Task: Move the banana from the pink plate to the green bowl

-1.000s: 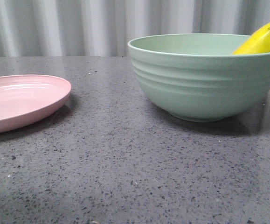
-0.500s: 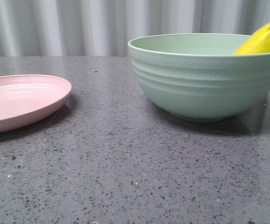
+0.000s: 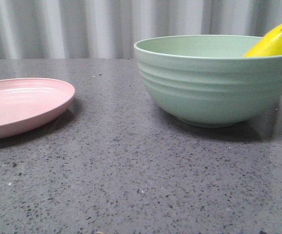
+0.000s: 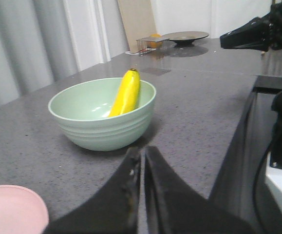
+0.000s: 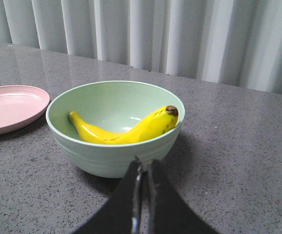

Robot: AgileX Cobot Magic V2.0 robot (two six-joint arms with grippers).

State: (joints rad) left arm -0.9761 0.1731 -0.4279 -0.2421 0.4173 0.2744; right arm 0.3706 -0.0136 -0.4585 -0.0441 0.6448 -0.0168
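Observation:
The yellow banana (image 5: 126, 130) lies inside the mint-green bowl (image 5: 111, 156), its dark tip resting on the rim. In the front view its end (image 3: 276, 41) sticks up over the bowl's (image 3: 214, 87) right rim. In the left wrist view the banana (image 4: 125, 92) leans in the bowl (image 4: 104, 129). The pink plate (image 3: 19, 105) sits empty at the left; it also shows in the right wrist view (image 5: 9, 107) and the left wrist view (image 4: 11, 209). My left gripper (image 4: 142, 152) is shut and empty, held back from the bowl. My right gripper (image 5: 144, 163) is shut and empty, near the bowl's side.
Grey speckled tabletop (image 3: 141, 185) with a curtain behind. In the left wrist view the table's edge (image 4: 243, 122) drops off at the right, with dark equipment (image 4: 257, 31) and a far dish (image 4: 184, 36) beyond.

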